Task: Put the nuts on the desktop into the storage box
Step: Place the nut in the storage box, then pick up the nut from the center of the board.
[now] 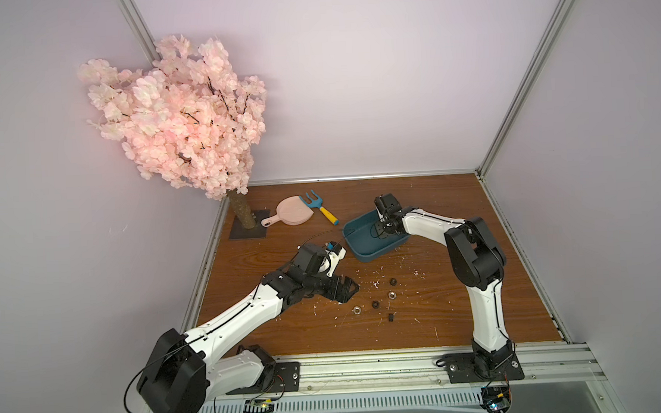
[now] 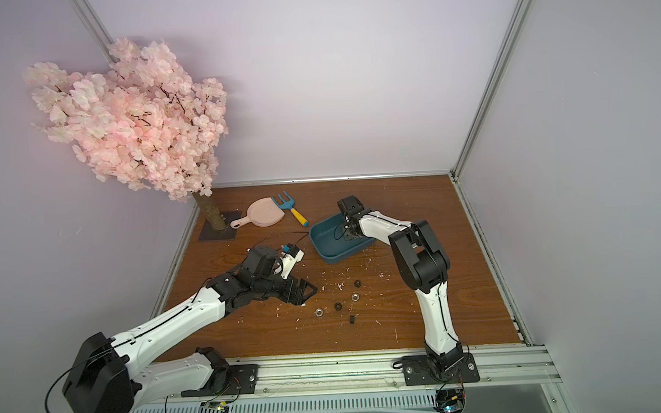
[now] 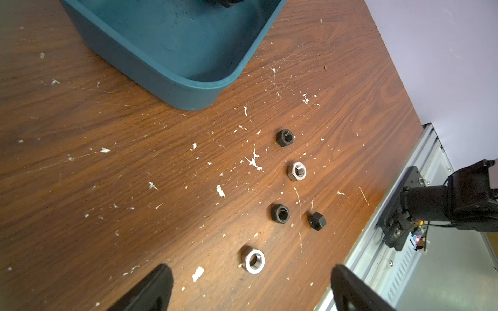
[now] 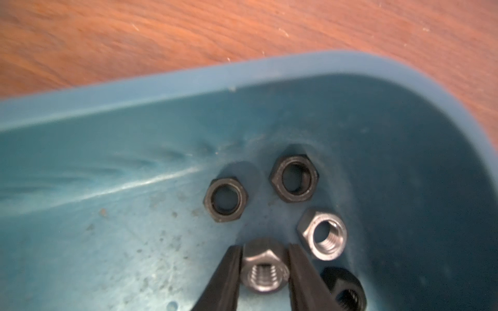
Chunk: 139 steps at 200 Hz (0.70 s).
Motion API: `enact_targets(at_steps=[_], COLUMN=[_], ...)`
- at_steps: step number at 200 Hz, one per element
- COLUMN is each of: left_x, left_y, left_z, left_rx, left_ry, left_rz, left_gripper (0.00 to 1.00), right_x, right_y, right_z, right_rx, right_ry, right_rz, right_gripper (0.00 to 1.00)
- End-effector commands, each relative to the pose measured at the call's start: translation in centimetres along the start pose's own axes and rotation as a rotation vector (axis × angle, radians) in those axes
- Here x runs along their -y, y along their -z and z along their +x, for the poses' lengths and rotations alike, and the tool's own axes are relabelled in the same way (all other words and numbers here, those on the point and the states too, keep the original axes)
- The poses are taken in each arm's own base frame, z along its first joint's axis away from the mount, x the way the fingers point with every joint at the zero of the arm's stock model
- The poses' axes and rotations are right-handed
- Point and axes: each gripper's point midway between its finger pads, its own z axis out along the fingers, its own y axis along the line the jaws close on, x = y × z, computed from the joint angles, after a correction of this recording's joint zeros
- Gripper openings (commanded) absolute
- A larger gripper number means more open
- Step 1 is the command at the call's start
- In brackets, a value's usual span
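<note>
Over at the far left corner of the desk (image 1: 289, 345) stands an artificial blossom tree (image 1: 176, 118). A pink dustpan (image 1: 294, 213) and a toy rake (image 1: 321, 208) lie just beside it along the far edge, and none of that is in play.

Moving right, the left pincer (image 1: 348, 290) hangs low over the wood, jaws spread wide and empty. It's lined up on the loose nuts (image 1: 375, 304), five of them clustered near the middle of the desk, a touch toward the near edge. Closest to it is the flat silver nut (image 3: 253, 260), hole up. Past that sits a black nut (image 3: 280, 213), then a tipped black nut (image 3: 317, 220) that looks to be up on an edge.

These will be hard little steel pieces, dense for their size and slick on the faces. My call: close across two opposite flats, low down, squarely. A corner grip could squirt one away, and the tipped one may roll at a nudge.

On to the storage box (image 1: 365, 254), sitting just beyond the cluster toward the far edge. The right pincer (image 4: 265, 246) is down inside it with a carried silver nut (image 4: 262, 272) between its jaws. Both jaws appear to touch the nut's sides, though I can't tell how firm that squeeze is. Four more lie on the box floor around it, among them a boxed silver nut (image 4: 322, 234). So roughly half are home.
</note>
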Motion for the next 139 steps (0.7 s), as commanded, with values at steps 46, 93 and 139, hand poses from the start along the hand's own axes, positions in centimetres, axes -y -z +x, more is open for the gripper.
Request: enact_targets(at_steps=[46, 93, 139], left_x=[1.0, 1.2, 2.7], left_y=[-2.1, -3.5, -5.3], left_z=[1.8, 2.8, 5.1], left_rx=[-0.074, -0.115, -0.248], left_ry=[-0.115, -0.134, -0.24], left_rz=[-0.1, -0.115, -0.148], left_gripper=[0.98, 0.97, 0.89], right_x=[0.2, 1.2, 1.2], right_y=[5.0, 11.6, 17.6], right_z=[-3.7, -5.2, -3.7], right_rx=[0.181, 0.352, 0.496], right_ry=[-0.038, -0.065, -0.007], right_rz=[-0.053, -0.109, -0.215], right_gripper=[0.46, 0.49, 0.65])
